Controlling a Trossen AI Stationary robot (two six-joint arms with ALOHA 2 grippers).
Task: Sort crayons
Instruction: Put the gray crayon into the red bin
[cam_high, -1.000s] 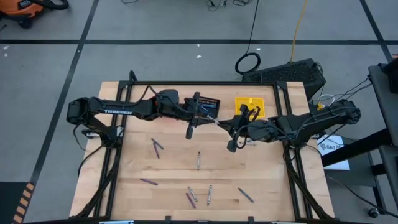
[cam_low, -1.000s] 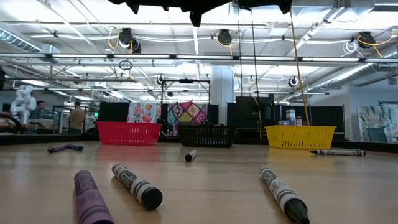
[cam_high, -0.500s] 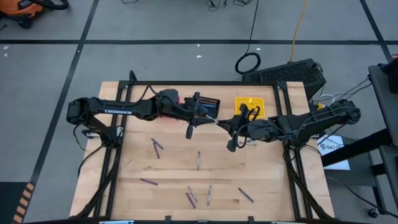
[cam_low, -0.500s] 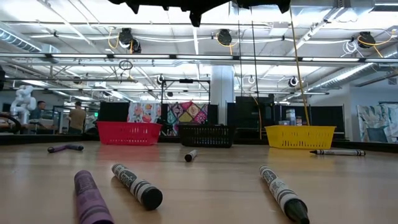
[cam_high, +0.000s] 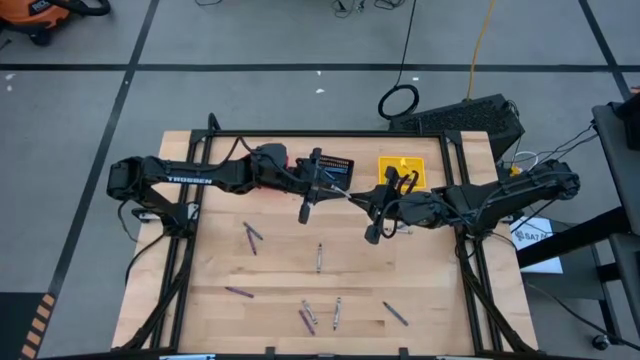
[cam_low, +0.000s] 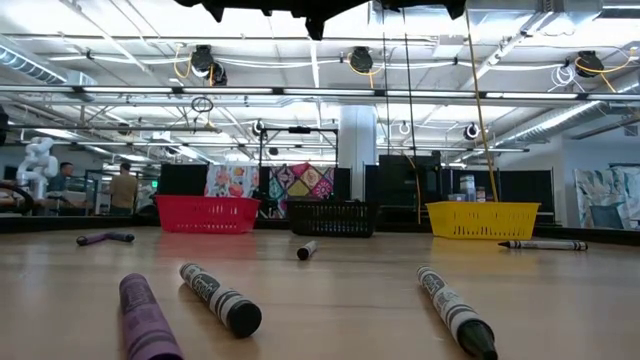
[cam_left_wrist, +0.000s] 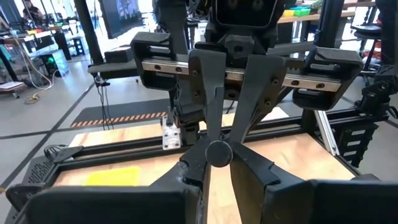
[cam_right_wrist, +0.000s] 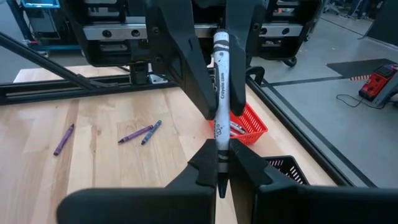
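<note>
Two pincers meeting tip to tip above the desk (cam_high: 220, 250), only the right clamped on one grey crayon (cam_right_wrist: 221, 106): right pincer (cam_right_wrist: 219, 163) low, left pincer (cam_right_wrist: 214, 37) high. Loose crayons (cam_high: 320, 318) scattered below.

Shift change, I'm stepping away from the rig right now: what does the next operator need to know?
Right gripper: shut on a grey crayon, held in the air near the baskets.
Left gripper: at the crayon's other end, facing the right one; grip unclear.
Done: some crayons lie in the red basket.
To do: sort the held crayon, then the loose crayons spread over the table.
</note>
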